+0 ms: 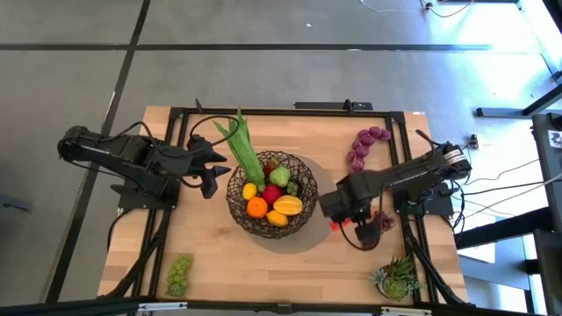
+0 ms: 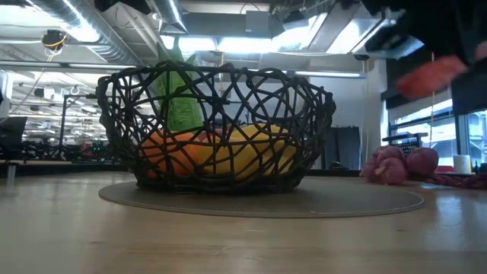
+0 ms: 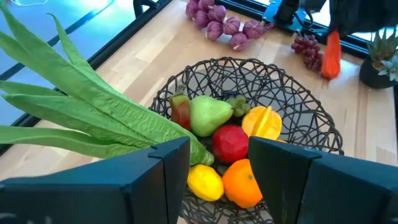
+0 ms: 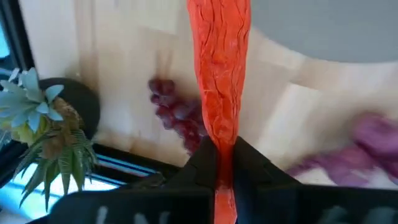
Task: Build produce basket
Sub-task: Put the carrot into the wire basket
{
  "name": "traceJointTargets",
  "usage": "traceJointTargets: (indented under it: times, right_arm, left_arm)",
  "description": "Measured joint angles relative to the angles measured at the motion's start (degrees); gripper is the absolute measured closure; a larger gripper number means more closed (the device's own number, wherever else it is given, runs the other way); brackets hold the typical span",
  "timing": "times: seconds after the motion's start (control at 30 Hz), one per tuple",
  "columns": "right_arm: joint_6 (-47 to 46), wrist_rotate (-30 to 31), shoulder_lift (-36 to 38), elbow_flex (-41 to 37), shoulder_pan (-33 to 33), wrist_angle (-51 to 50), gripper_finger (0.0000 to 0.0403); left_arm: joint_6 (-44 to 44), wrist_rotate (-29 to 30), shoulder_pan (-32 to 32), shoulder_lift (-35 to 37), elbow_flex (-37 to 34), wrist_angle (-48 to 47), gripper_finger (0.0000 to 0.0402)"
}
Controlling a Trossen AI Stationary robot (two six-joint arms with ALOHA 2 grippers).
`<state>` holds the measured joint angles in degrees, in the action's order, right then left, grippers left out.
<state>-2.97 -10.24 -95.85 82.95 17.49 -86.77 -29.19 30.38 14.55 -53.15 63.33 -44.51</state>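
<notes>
Carrot handling is what I am weighing now: the right gripper is pinching a long orange wrinkled toy carrot by one end, jaws closed tight on it, and is holding it above the desk just off the basket's side toward the right edge. The carrot looks light and fairly stiff, with a creased skin that should give decent purchase, but gripped at the very end it is hanging long and could swing, so I am judging a slow carry to be best.

The round dark wire-mesh basket is sitting on its grey round mat near the middle of the desk, already holding oranges, a lemon, a red apple, a green pear-like fruit and a long green leafy stalk that is sticking out over the rim toward the far edge.

The left gripper is waiting beside the basket's left side, jaws partly open and holding nothing.

Purple onions are lying toward the far right, green grapes near the front left corner, dark red grapes under the carrot.

From the low view the carrot is a blur, and the basket's lower contents are hard to make out through the mesh.
</notes>
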Motion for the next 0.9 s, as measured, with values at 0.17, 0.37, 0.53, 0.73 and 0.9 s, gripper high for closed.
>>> traceJointTargets:
  times: [0.17, 0.37, 0.53, 0.73, 0.9]
  right_arm:
    - [-1.5, 6.7, 0.2, 9.4, -1.9, -2.6, 0.0390]
    - [-1.3, 18.5, 0.2, 16.6, -4.9, 11.6, 0.0390]
    - [-2.1, 26.2, 0.2, 15.0, -8.4, 28.3, 0.0390]
    - [-10.8, 30.7, 0.2, 8.4, -13.5, 36.6, 0.0390]
    - [-18.0, 26.6, 0.2, 2.1, -15.8, 48.5, 0.0390]
  left_arm:
    - [1.7, 0.0, 0.0, 0.0, 0.0, 0.0, 0.0249]
    - [2.8, 0.0, 0.0, 0.0, 0.0, 0.0, 0.0249]
    - [2.8, 0.0, 0.0, 0.0, 0.0, 0.0, 0.0249]
    - [3.8, 0.0, 0.0, 0.0, 0.0, 0.0, 0.0249]
    - [7.3, 0.0, 0.0, 0.0, 0.0, 0.0, 0.0249]
